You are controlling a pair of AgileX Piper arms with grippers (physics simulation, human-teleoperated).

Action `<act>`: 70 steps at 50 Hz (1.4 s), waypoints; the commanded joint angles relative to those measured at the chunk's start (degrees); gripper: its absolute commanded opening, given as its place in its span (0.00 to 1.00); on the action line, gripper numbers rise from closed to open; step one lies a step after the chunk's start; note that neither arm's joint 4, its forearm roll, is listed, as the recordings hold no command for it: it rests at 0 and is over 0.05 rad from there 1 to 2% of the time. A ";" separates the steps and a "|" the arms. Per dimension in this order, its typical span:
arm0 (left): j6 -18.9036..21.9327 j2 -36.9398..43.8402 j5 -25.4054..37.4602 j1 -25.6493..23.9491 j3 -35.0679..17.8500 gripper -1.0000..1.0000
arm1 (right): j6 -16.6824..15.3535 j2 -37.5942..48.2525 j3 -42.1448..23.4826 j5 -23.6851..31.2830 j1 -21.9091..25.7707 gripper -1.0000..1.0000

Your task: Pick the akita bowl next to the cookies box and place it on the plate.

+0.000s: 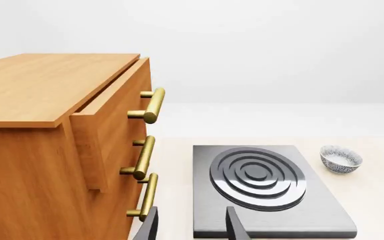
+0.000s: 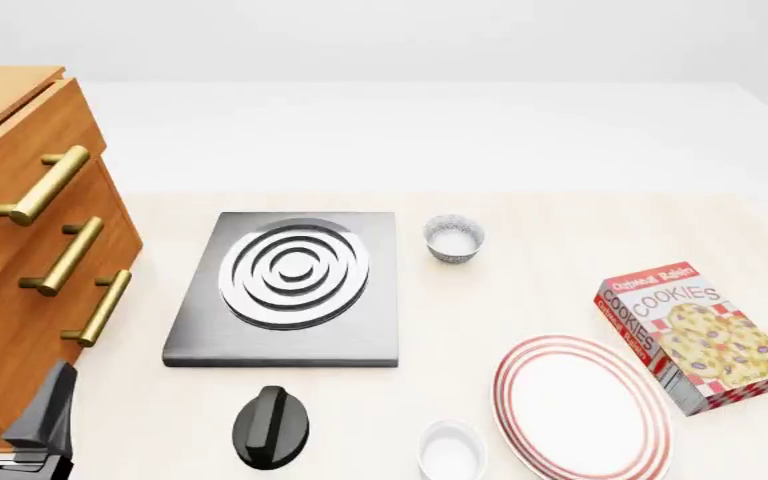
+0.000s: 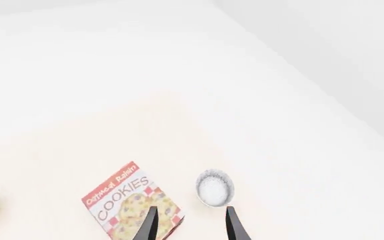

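The akita bowl (image 3: 215, 187) to be picked sits just right of the cookies box (image 3: 135, 200), upright and apart from it. Only the right wrist view shows it; it probably lies past the right edge of the front view, though that cannot be confirmed.

The twin bowl (image 2: 454, 238), beside the stove plate (image 2: 288, 285), is well away from the box and is the wrong one.

The right gripper (image 3: 190, 227) hangs above the box and bowl with its jaws spread and nothing between them, so the step in hand looks like the approach. The left gripper (image 1: 192, 230), also spread and empty, waits near the drawer cabinet (image 1: 52, 130).

- Shift the right gripper further right until it is over the bowl's rim, not the box.
- Come straight down with one finger inside the bowl and one outside.
- Pinch the wall on the side away from the box, so the fingers do not nudge the cardboard.
- Lift clear before moving left and nearer to the plate (image 2: 524, 385).
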 commanded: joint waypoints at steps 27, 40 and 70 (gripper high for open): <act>0.00 0.00 0.00 0.00 0.00 1.00 | 14.36 27.42 -11.90 -7.22 -16.19 1.00; 0.00 0.00 0.00 0.00 0.00 1.00 | 11.76 34.88 -10.84 -11.31 -20.57 1.00; 0.00 0.00 0.00 0.00 0.00 1.00 | 9.61 42.64 0.31 -24.19 -20.43 1.00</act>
